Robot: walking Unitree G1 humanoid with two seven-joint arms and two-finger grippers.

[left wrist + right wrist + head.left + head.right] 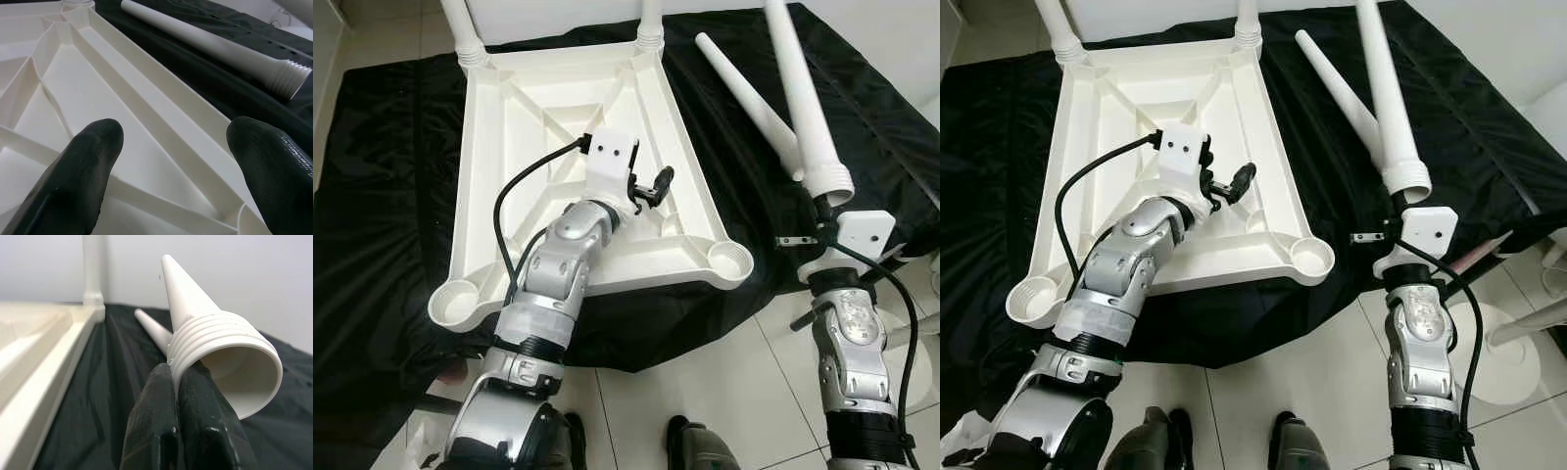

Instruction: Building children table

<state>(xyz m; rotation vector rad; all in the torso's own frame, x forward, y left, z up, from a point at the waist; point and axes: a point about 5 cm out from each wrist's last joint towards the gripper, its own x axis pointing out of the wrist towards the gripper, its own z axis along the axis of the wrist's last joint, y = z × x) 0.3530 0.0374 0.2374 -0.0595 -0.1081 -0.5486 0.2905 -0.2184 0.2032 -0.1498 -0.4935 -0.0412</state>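
Cloth: black, glossy, creased; spread over a table.
Floor: pale tiles, grey joints; bare near the cloth's near edge.
Stand: white, round base, on tiles at right.
Wall: plain white, behind the cloth.

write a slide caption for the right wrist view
Right gripper pinches the threaded rim of a white table leg above the black cloth, beside the upturned tabletop.
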